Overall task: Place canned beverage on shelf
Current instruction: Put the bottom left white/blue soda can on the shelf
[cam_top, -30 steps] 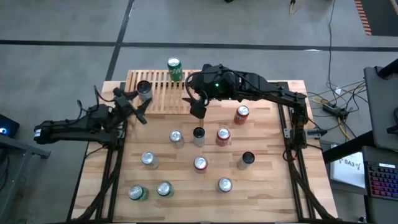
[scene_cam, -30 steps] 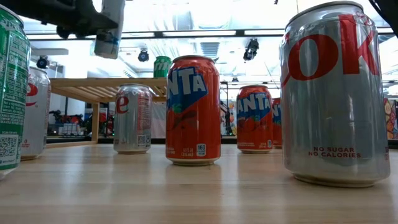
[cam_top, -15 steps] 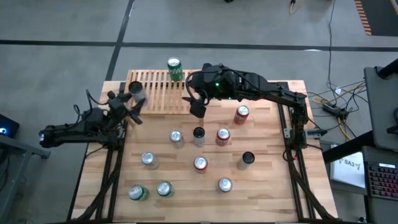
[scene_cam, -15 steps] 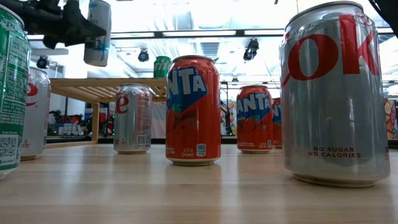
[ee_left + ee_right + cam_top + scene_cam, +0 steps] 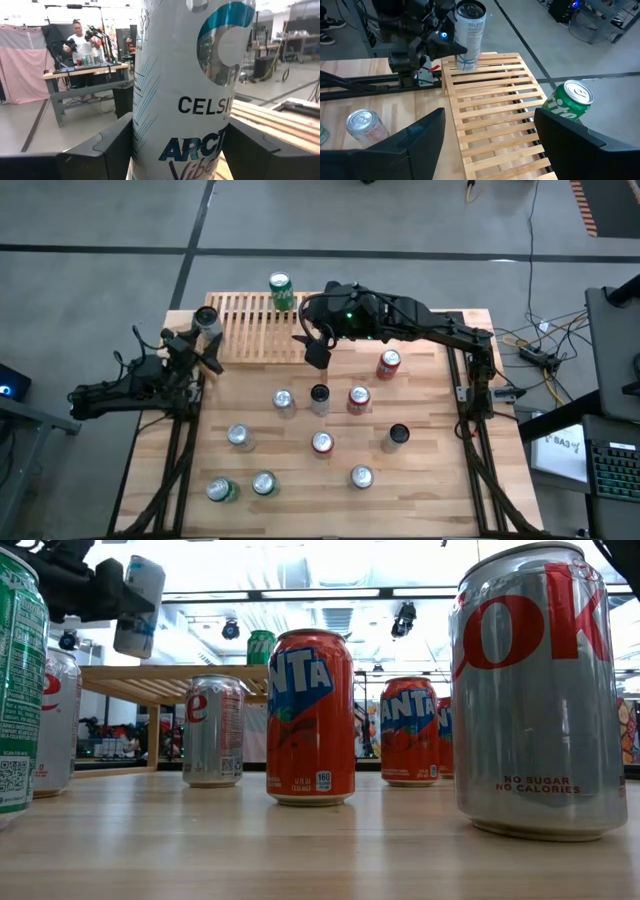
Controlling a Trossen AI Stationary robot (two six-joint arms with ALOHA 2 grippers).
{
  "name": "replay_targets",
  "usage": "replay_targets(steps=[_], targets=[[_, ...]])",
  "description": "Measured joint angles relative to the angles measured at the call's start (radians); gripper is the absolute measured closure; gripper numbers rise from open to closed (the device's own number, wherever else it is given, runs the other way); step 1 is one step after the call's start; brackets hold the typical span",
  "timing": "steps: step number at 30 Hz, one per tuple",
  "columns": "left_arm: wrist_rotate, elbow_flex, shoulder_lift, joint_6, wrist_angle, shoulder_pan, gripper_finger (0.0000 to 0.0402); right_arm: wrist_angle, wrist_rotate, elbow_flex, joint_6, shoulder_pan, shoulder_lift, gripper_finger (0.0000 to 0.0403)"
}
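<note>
At the table's far left corner, the left end effector [image 5: 203,332] grips a tall white Celsius can [image 5: 207,319], its fingers clamped on both sides of the body. The can hangs at the left end of the shelf [image 5: 262,330], a slatted light-wood rack along the table's far edge; it appears raised just above the slats, though whether its base touches them is hard to tell. To finish well, the arm should keep the can upright, lower it squarely onto the slats, and release only once it rests flat. A green can [image 5: 281,289] already stands on the shelf's far edge. Over the shelf's right end, the right end effector [image 5: 316,352] waits, fingers spread wide and holding nothing. On the bare table [image 5: 430,470] stand ten more cans.
</note>
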Motion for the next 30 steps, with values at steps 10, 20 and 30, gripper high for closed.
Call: replay_targets(steps=[10,20,30], targets=[[-0.108,-0.008,-0.074,-0.071,-0.017,0.001,0.0164,0.0,0.0,0.0,-0.008,0.0,0.0,0.011],[-0.1,-0.052,-0.071,-0.166,-0.029,0.0,0.0164,0.002,0.0,0.0,-0.015,0.0,0.0,0.011],[-0.11,-0.05,-0.078,-0.118,-0.03,0.0,0.0164,0.002,0.0,0.0,-0.019,0.0,0.0,0.011]])
